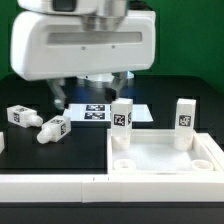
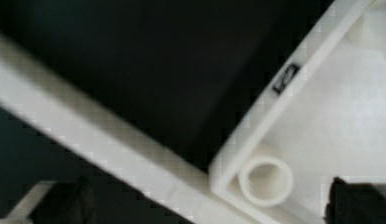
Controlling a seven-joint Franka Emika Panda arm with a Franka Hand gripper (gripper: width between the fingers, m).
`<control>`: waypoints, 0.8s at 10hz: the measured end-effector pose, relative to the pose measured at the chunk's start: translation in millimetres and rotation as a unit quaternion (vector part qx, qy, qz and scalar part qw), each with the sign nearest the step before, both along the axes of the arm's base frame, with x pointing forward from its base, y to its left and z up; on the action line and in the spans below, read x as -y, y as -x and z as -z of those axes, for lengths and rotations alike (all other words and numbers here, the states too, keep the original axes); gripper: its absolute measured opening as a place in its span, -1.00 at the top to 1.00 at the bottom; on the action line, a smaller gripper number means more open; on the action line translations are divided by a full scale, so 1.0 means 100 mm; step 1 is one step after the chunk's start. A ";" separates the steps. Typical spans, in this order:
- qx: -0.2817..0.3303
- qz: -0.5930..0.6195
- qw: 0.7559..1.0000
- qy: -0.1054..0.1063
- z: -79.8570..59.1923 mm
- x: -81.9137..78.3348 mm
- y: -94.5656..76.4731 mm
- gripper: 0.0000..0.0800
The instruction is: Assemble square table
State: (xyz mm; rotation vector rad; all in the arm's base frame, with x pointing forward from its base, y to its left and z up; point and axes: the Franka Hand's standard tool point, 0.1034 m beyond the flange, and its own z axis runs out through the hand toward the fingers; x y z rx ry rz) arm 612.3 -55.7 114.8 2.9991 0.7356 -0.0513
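The white square tabletop (image 1: 196,157) lies at the exterior view's right, rim up, with round corner sockets. Two white tagged legs stand upright at its far corners (image 1: 122,120) (image 1: 186,117). Two more legs lie on the black table at the left (image 1: 20,117) (image 1: 52,128). My gripper (image 1: 92,90) hangs above the table near the tabletop's front-left corner, jaws wide apart and empty. In the wrist view a tabletop corner with its round socket (image 2: 264,180) lies between my dark fingertips (image 2: 37,205), and the gripper (image 2: 199,207) touches nothing.
The marker board (image 1: 98,111) lies flat behind the gripper. A long low white border bar (image 1: 50,186) runs along the front, and also runs diagonally through the wrist view (image 2: 92,115) beside the tabletop.
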 end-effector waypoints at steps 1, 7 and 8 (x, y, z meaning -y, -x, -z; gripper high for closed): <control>0.002 0.033 0.999 -0.002 0.01 -0.04 0.00 -0.62; -0.018 0.298 0.954 -0.030 0.11 0.34 0.59 -0.62; -0.027 0.333 0.942 -0.027 0.18 0.36 0.71 -0.62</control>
